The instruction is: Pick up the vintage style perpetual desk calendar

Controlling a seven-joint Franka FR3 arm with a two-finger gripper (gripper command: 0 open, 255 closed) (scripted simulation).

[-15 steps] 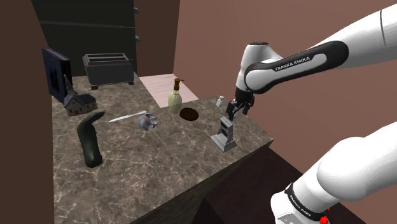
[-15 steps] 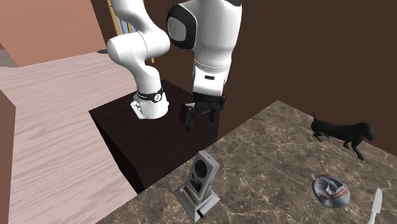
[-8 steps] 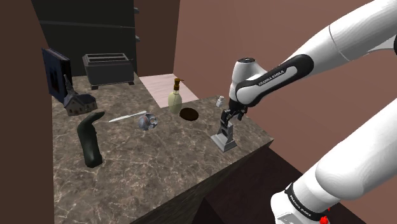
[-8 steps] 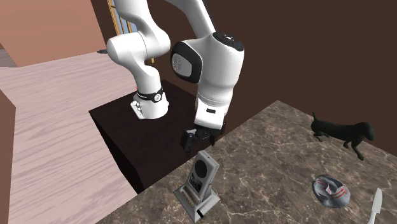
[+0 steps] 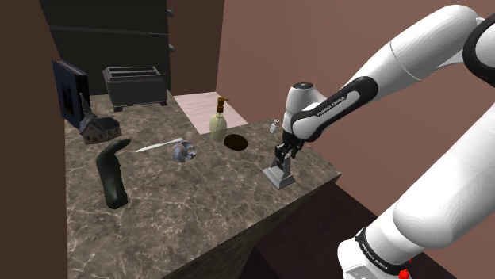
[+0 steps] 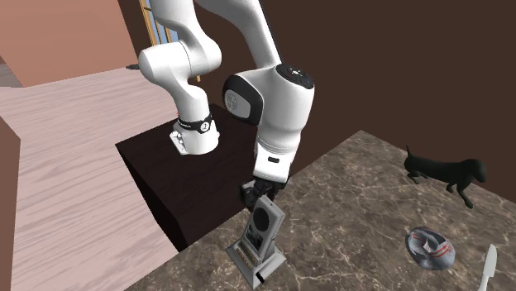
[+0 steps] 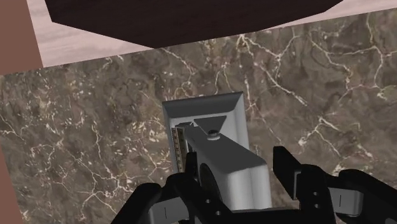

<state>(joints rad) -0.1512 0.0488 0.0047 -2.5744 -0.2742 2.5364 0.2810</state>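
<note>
Brown walls (image 5: pixel 254 55), pale plank floor (image 6: pixel 74 165) — dark marble counter (image 5: pixel 198 198), perhaps shelving (image 5: pixel 119 32) behind.

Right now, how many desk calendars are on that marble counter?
1. The grey desk calendar stands upright near the corner of the counter closest to the robot's stand. Another could be hidden behind the dark box at the back.
</note>
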